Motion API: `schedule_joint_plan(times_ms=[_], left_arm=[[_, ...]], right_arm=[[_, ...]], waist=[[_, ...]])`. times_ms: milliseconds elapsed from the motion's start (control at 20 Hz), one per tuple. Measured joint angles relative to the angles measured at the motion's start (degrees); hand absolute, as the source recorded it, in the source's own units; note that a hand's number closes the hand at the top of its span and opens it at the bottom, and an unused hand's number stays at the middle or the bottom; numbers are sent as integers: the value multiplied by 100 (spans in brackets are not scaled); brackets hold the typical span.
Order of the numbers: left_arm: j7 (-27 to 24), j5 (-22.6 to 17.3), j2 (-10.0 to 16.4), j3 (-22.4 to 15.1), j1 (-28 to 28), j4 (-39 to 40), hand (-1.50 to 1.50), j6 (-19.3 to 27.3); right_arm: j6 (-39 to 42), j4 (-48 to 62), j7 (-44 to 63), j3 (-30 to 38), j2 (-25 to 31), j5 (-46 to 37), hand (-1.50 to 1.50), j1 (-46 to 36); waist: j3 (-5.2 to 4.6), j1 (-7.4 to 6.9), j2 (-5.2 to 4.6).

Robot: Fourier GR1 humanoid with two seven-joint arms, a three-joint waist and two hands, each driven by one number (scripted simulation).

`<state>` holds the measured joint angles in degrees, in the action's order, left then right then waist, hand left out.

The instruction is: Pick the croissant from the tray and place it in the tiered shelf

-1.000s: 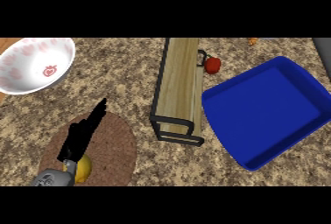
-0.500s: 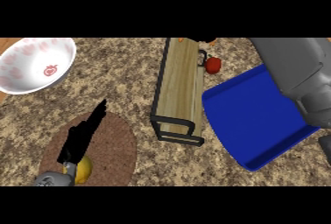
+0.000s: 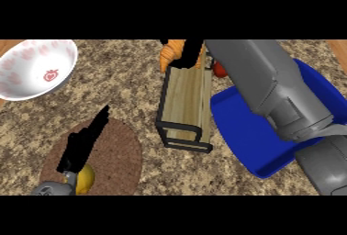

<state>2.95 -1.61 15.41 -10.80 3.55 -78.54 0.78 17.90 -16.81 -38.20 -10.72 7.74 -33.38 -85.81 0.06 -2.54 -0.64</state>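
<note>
The croissant (image 3: 171, 53) is an orange-brown shape at the far end of the tiered shelf (image 3: 184, 103), a wooden rack with a black frame. My right hand (image 3: 194, 49) is curled around the croissant and hides part of it. The grey right forearm (image 3: 271, 87) stretches across the blue tray (image 3: 247, 137), which lies right of the shelf, and hides much of it. My left hand (image 3: 85, 144) rests at the lower left with its fingers straight, holding nothing.
A white bowl with strawberry prints (image 3: 37, 69) stands at the upper left. Under my left hand lies a round brown mat (image 3: 115, 156) with a yellow fruit (image 3: 85, 180). A red fruit (image 3: 220, 69) sits between the shelf and the tray.
My right arm has come in from the right and reached across the tray to the shelf's far end, carrying the croissant. The left hand has stayed put.
</note>
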Motion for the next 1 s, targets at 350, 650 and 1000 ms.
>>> schedule_joint_plan(times_ms=[350,650,1000], left_arm=[[-59,9,-1,50,81,106,0,-32],[-85,16,-23,58,71,99,0,-69],[-35,24,-27,67,64,14,0,-103]], right_arm=[[1523,811,856,840,-400,952,-150,-49],[1882,1156,1550,1828,-535,1957,-150,-219],[1293,1233,2005,2827,91,2906,-150,-342]], waist=[[8,-11,-5],[5,-32,-17],[0,-72,-61]])
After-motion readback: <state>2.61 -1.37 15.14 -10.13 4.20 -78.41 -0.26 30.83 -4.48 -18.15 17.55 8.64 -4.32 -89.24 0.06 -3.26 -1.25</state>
